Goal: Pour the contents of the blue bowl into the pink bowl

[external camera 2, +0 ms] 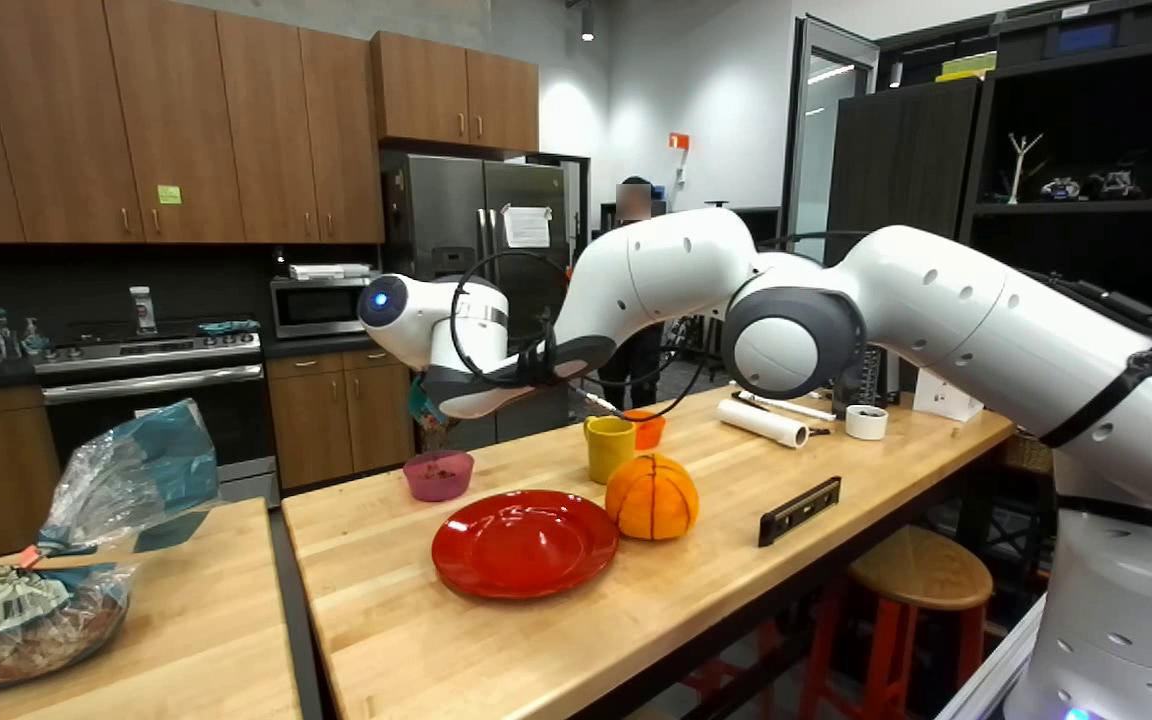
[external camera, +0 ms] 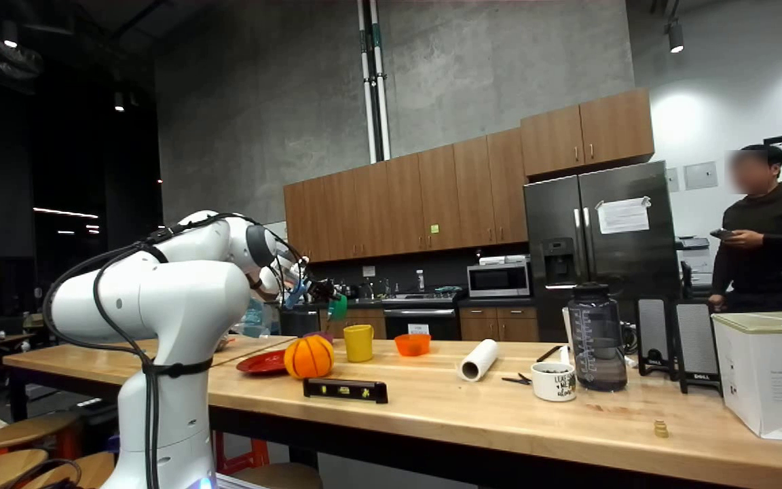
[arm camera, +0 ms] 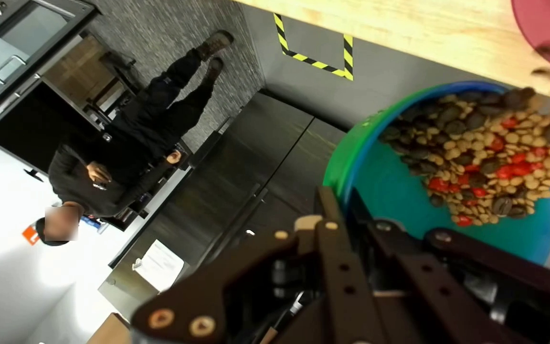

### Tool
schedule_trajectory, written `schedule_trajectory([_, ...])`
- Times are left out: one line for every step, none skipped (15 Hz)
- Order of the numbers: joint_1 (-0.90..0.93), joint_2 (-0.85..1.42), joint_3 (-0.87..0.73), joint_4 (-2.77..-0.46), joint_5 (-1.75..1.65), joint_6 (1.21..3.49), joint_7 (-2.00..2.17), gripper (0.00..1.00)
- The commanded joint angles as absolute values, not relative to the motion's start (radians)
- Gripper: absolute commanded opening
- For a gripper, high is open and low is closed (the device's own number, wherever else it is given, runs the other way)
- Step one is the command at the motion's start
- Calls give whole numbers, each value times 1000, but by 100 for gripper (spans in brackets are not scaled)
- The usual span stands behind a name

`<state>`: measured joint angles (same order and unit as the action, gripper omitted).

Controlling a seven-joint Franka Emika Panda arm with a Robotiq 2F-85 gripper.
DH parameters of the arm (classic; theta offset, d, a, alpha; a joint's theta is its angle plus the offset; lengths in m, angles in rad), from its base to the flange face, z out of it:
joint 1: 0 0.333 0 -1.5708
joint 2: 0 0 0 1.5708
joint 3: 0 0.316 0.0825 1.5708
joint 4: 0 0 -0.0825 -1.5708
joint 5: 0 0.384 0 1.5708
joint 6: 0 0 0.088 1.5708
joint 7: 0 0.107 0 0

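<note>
The claw [arm camera: 344,205] is pinching the blue bowl [arm camera: 394,191] by one side of its rim, and that bowl is tipped well over above the pink bowl [external camera 2: 436,488], the contents [arm camera: 509,162] (dark beans, tan bits, red bits) heaped at the low lip and some of it in mid-air. Looks like the pour is only partway done, since there's a decent pile up top and a little lying in the pink one. Best bet is probably a slow tip with the lip centred over the target, then a steeper angle for the stragglers. A one-sided pinch could let the bowl twist if the motion gets jerky, and the pink bowl sits near the far edge of the wooden table [external camera 2: 386,620], so an overshoot would likely go overboard. On that table, in an exterior view, a red plate [external camera 2: 526,545] is nearest, with an orange pumpkin [external camera 2: 651,497] up against its right side (touching or not, hard to say) and a black level [external camera 2: 801,510] on edge farther right. Behind the pumpkin comes a yellow mug [external camera 2: 611,452], then an orange bowl [external camera 2: 649,431], with a white roll [external camera 2: 764,422] off to the right. Way back there's a stove [external camera 2: 151,350] on the left, a microwave [external camera 2: 331,306], then a dark fridge [external camera 2: 436,220], and in both exterior views somebody [external camera: 781,224] stands to its right.
</note>
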<state>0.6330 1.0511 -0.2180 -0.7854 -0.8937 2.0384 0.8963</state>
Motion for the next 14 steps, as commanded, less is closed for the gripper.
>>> schedule_trajectory([651, 980, -236, -889, -928, 2061, 945, 2])
schedule_trajectory([653, 972, -236, -906, -933, 2065, 953, 2])
schedule_trajectory([655, 965, -237, -920, -938, 2069, 958, 2])
schedule_trajectory([658, 957, -239, -937, -945, 2073, 965, 2])
schedule_trajectory([662, 948, -241, -955, -956, 2078, 974, 2])
schedule_trajectory([668, 939, -246, -976, -973, 2084, 988, 2])
schedule_trajectory([673, 929, -248, -996, -987, 2088, 999, 2])
schedule_trajectory([678, 917, -252, -1020, -1001, 2095, 1013, 2])
schedule_trajectory([682, 904, -253, -1045, -1013, 2101, 1024, 2])
schedule_trajectory([688, 894, -257, -1067, -1027, 2105, 1038, 2])
schedule_trajectory([695, 880, -258, -1094, -1039, 2111, 1052, 2])
schedule_trajectory([702, 864, -260, -1122, -1053, 2117, 1065, 2])
schedule_trajectory([709, 851, -263, -1148, -1067, 2123, 1079, 2])
schedule_trajectory([715, 836, -264, -1175, -1079, 2128, 1092, 2])
